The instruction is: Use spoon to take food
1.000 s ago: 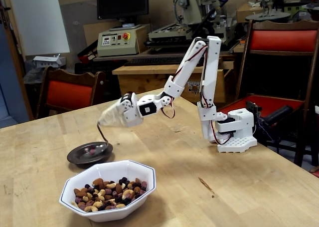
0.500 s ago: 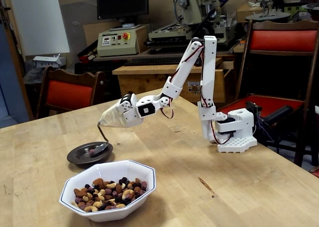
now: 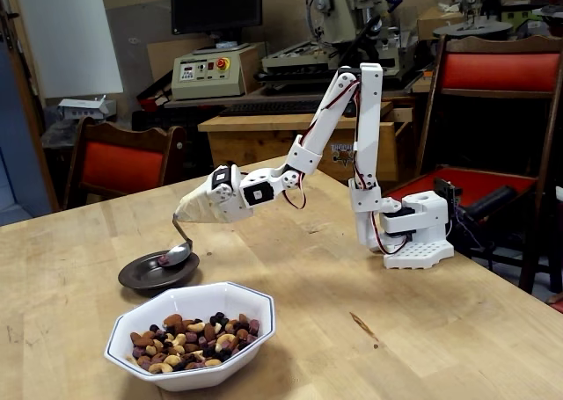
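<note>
On the wooden table (image 3: 422, 330), spoon (image 3: 179, 252) hangs below covered fingers (image 3: 195, 208) — over the dark plate (image 3: 141, 279).

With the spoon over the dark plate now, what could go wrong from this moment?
1. The spoon hangs just above the small dark plate, near its right rim; tipping pieces out there could send them onto the table.
2. The plate is shallow, so the piece in the spoon's tip could roll off if the spoon drops it.
3. The white bowl of mixed nuts sits close in front; a low swing back could knock its rim.
</note>
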